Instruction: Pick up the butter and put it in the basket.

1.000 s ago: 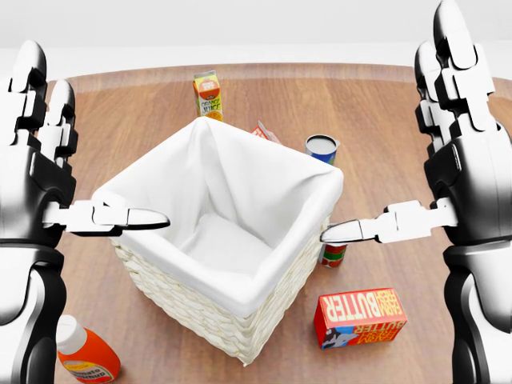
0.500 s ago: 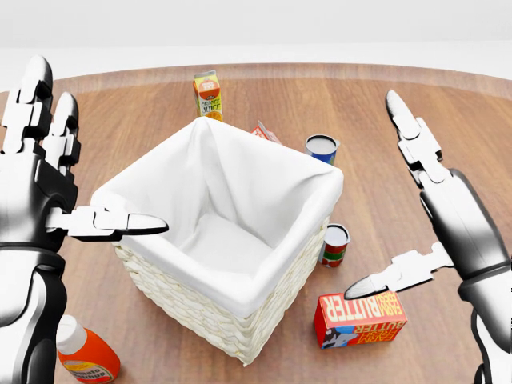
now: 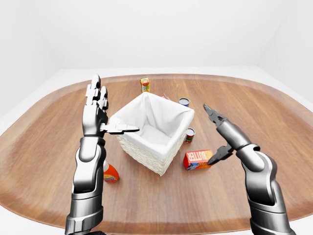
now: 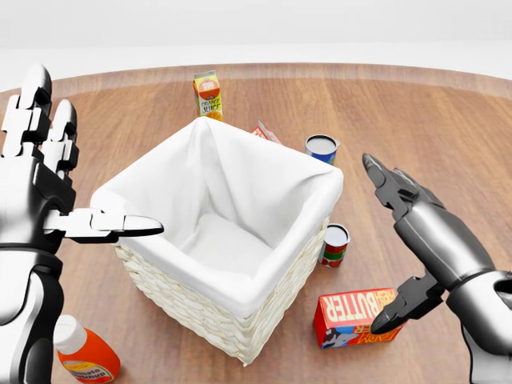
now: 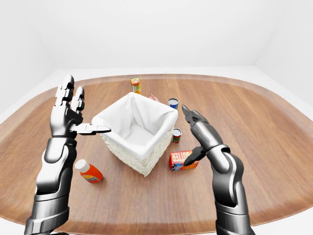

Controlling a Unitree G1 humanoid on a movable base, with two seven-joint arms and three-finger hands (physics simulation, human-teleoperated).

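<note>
While the left-eye view takes in much of the straight-edged wooden table (image 3: 293,127), the white-lined wicker basket (image 3: 152,131) sits at its centre, and the butter box (image 3: 196,160) lies flat on the wood just right of the basket's lower corner. The right hand (image 3: 220,137) hangs above the box with fingers spread and thumb tip over the box's right end; I cannot tell whether it touches. The left hand (image 3: 98,110) is raised at the basket's left, fingers upright and apart, thumb pointing over the rim.

Seen closer in the head view, the butter box (image 4: 352,317) shows red with white lettering at lower right, beside the basket (image 4: 232,312). A small tin can (image 4: 334,244) stands between box and basket, a blue can (image 4: 322,147) and an orange juice carton (image 4: 208,94) sit toward the top, and an orange bottle (image 4: 84,352) lies at lower left.

From the right-eye view, the right hand (image 5: 194,134) is open over the butter box (image 5: 178,160), holding nothing.
</note>
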